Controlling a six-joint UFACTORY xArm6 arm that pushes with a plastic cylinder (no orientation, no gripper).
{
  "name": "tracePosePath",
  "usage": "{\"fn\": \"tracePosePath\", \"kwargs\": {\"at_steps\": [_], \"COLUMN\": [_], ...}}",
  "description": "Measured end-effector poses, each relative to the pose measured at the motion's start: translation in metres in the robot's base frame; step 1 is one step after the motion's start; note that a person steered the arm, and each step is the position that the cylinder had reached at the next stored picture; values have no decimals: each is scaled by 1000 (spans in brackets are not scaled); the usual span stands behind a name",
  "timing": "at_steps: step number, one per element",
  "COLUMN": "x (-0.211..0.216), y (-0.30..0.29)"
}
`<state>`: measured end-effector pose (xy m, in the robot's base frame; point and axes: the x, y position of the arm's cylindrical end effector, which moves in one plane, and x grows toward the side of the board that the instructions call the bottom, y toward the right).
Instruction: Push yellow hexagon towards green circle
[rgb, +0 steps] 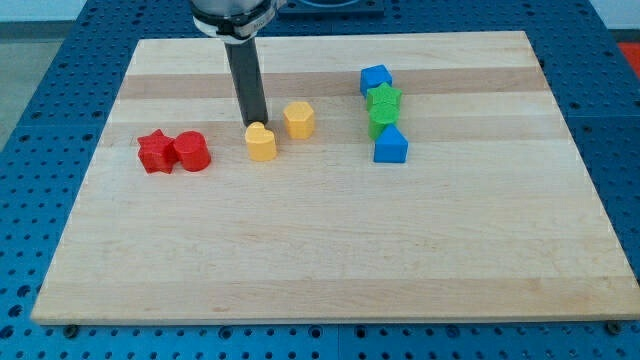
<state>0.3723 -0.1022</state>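
Your rod carries no fingers, so there is nothing to call spread or pressed together; it ends in my tip (254, 124), which sits on the tabletop (330, 250) right at the top edge of the yellow heart (261, 142), touching it or just short of it; you cannot tell which from this angle. The rod rises straight up from there towards the view's top.

The yellow hexagon (299, 119) lies just to the view's right of the tip and slightly up-right of the yellow heart, close to it but apart.

Look further to the view's right and you see a column of four blocks packed together. The blue cube (376, 79) is at the top, the green star (383, 100) is beneath it, the green circle (381, 125) comes next and is mostly in view between its neighbours, and a blue block (391, 146) with a peaked top sits at the bottom. The hexagon is well apart from this column, roughly level with the green circle.

On the view's left, the red star (154, 152) and the red cylinder (190, 152) sit side by side, touching, well apart from the yellow pair.
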Motion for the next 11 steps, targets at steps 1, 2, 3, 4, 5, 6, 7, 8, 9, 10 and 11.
{"fn": "tracePosePath", "kwargs": {"at_steps": [1,2,3,4,5,6,7,8,9,10,11], "x": [3,3,2,0,0,0,0,4,5,5,4], "y": [4,22,39,53,64,68,68,69,79,99,100]}}
